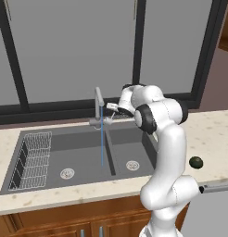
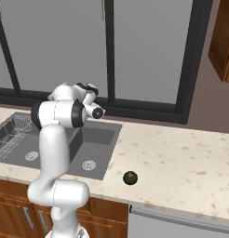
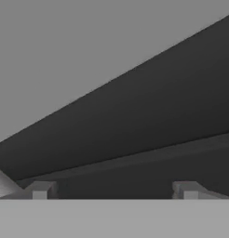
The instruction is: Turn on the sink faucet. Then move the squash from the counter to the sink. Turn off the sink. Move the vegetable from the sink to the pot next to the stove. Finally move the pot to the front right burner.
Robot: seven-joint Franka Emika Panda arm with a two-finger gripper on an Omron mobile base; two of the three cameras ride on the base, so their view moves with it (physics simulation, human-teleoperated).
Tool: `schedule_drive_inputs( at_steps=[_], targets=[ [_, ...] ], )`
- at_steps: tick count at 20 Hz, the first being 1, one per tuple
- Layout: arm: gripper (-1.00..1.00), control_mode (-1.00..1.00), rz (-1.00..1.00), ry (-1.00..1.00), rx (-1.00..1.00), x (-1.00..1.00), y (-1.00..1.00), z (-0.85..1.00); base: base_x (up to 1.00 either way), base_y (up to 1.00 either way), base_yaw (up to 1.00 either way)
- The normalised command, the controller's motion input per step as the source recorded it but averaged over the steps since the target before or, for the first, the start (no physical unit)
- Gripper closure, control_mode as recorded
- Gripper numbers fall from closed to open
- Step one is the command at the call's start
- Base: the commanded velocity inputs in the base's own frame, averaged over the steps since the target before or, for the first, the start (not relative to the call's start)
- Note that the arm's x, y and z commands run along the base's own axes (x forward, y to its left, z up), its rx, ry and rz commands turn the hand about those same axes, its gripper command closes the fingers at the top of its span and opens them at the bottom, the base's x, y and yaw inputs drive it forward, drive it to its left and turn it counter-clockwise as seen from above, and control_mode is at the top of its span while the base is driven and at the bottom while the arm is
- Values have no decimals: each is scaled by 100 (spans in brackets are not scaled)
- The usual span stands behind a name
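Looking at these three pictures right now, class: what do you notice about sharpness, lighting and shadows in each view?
Left base view: soft and slightly blurry, flat even light, the water stream a plain blue line without sparkle. Right base view: the squash casts just a faint shadow on the counter. Hand view: blurred grey bands, open gripper tips soft-edged.

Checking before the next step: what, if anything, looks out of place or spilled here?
Nothing stands out. Water runs from the faucet straight into the sink, none on the counter. The squash sits upright on the counter, right of the sink.
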Motion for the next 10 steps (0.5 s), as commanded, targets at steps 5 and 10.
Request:
schedule_drive_inputs(
  at_steps=[5,10],
  targets=[
    [-100,-100,0,0,0,-22,-15,70,0,0,0],
    [-100,-100,0,2,0,-31,-24,61,0,0,0]
  ],
)
